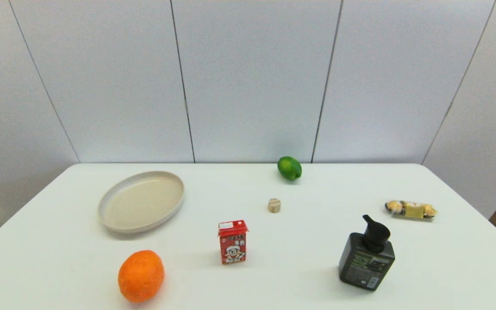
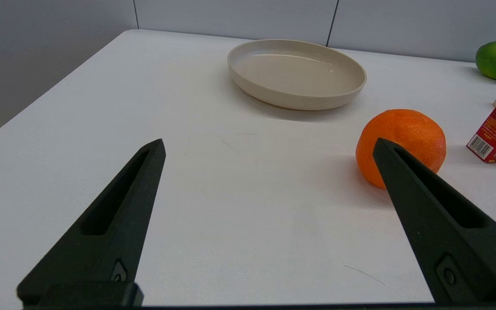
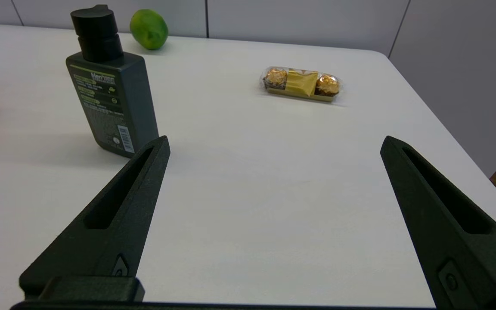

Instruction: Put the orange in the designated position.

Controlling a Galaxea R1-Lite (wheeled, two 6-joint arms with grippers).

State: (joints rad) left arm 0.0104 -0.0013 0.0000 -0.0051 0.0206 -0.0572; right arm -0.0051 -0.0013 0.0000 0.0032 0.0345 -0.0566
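The orange (image 1: 141,275) rests on the white table near its front left edge, in front of the beige plate (image 1: 141,201). The left wrist view shows the orange (image 2: 407,137) just beyond one fingertip of my left gripper (image 2: 268,146), which is open and empty, off to the orange's side. My right gripper (image 3: 276,144) is open too, held over bare tabletop near the dark pump bottle (image 3: 111,97). Neither arm appears in the head view. The designated position carries no mark, so nothing sets it apart from the plain tabletop.
A red drink carton (image 1: 232,241) stands right of the orange. Behind it lie a small round wooden piece (image 1: 274,205) and a green lime (image 1: 289,168) at the back edge. The dark pump bottle (image 1: 367,256) stands front right, a chocolate packet (image 1: 410,209) farther right.
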